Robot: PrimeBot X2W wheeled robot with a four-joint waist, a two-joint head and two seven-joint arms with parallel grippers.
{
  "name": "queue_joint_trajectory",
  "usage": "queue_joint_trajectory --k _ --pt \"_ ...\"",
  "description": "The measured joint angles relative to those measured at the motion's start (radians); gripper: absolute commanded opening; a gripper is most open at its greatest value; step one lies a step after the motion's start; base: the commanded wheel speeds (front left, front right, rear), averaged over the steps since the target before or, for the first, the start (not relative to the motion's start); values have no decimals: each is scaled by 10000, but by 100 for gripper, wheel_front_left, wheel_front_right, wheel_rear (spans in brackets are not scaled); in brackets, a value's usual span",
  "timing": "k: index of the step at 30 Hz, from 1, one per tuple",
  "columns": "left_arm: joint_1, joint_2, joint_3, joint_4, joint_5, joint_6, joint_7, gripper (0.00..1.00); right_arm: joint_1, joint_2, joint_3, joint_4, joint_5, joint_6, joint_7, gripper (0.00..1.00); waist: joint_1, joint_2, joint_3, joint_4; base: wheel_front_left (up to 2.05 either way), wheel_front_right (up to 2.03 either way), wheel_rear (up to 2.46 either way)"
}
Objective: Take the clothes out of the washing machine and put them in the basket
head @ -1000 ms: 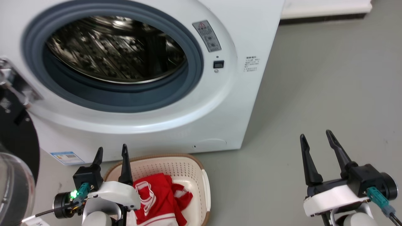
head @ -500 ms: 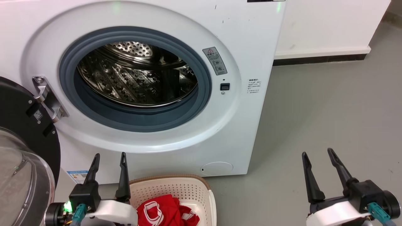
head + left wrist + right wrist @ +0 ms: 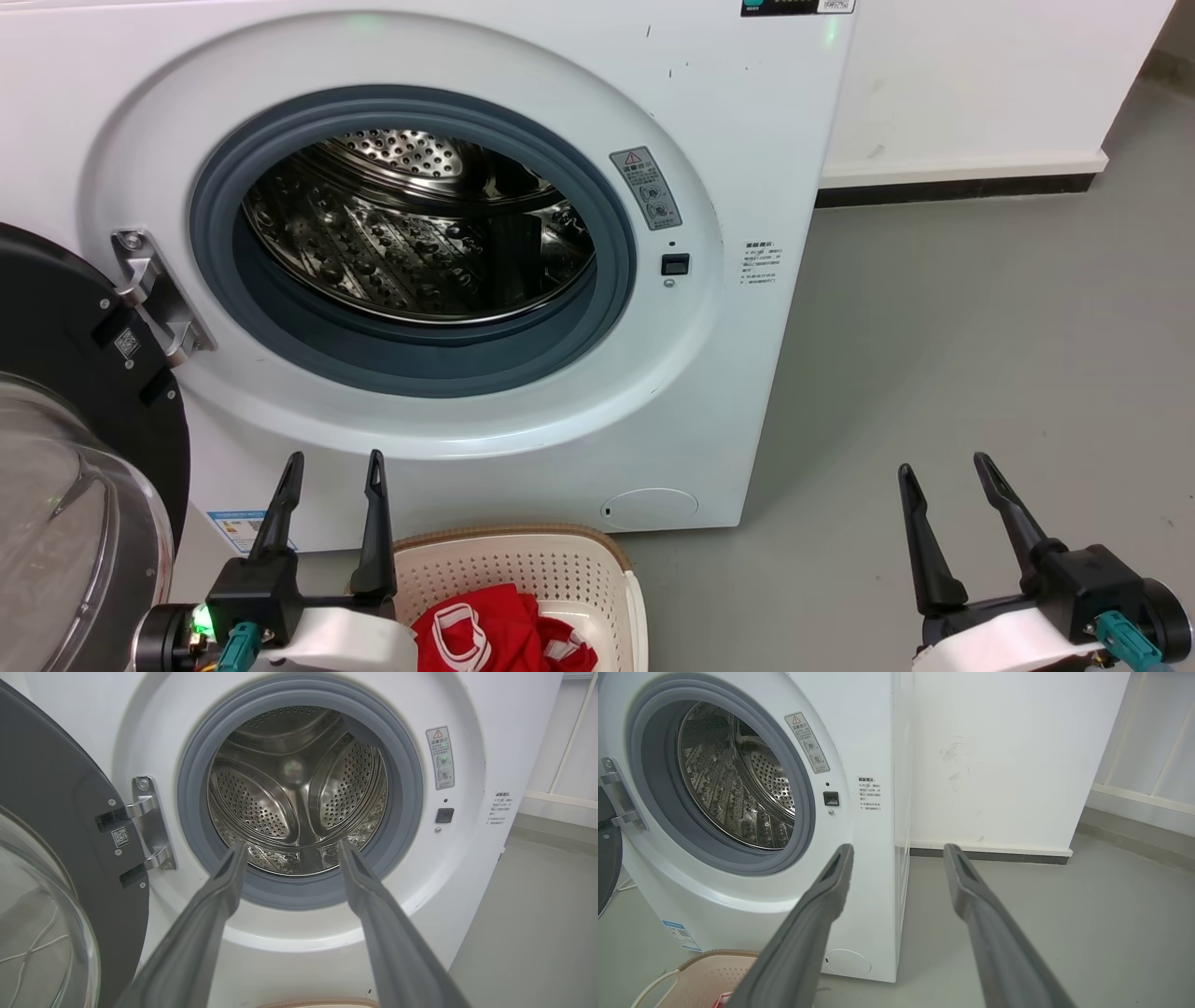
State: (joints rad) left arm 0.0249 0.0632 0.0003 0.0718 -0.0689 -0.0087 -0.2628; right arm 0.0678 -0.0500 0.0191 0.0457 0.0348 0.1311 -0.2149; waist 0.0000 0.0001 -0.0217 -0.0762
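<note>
The white washing machine (image 3: pixel 747 140) stands in front of me with its door swung open to the left. Its steel drum (image 3: pixel 420 233) (image 3: pixel 299 788) (image 3: pixel 733 784) shows bare metal and no fabric. Red clothes (image 3: pixel 495 635) with white trim lie in the cream basket (image 3: pixel 560 565) on the floor below the machine. The basket's rim (image 3: pixel 705 959) and a sliver of red show in the right wrist view. My left gripper (image 3: pixel 336 462) (image 3: pixel 292 847) is open and holds nothing, at the basket's left edge. My right gripper (image 3: pixel 943 467) (image 3: pixel 896 849) is open over the floor to the right.
The black-framed glass door (image 3: pixel 84 485) (image 3: pixel 51 872) hangs open at the left, on a metal hinge (image 3: pixel 154 294). Grey floor (image 3: pixel 980 327) stretches to the right of the machine. A white wall with a dark skirting (image 3: pixel 952 187) runs behind.
The head view has tilted upward, so the machine and basket sit lower in the picture. Both grippers stay open; the left one has risen, and the right one has moved only a little.
</note>
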Motion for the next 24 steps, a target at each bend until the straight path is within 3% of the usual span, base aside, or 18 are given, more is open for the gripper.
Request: queue_joint_trajectory --k 9,10,13,24 --pt "162 54 31 -40 -196 40 127 100 48 0 119 -6 98 0 44 100 0 0 -81 80 0 0 0" --pt "168 44 31 12 -234 38 134 0 53 2 117 44 96 0 48 0 0 0 -84 88 0 0 0" --pt "280 -27 42 307 -284 29 188 0 132 4 144 276 130 0 56 0 1 0 -82 91 0 0 0" --pt "174 -44 230 591 -2466 -109 769 0 130 -86 127 531 2562 0 389 0 1 0 -52 153 0 0 0"
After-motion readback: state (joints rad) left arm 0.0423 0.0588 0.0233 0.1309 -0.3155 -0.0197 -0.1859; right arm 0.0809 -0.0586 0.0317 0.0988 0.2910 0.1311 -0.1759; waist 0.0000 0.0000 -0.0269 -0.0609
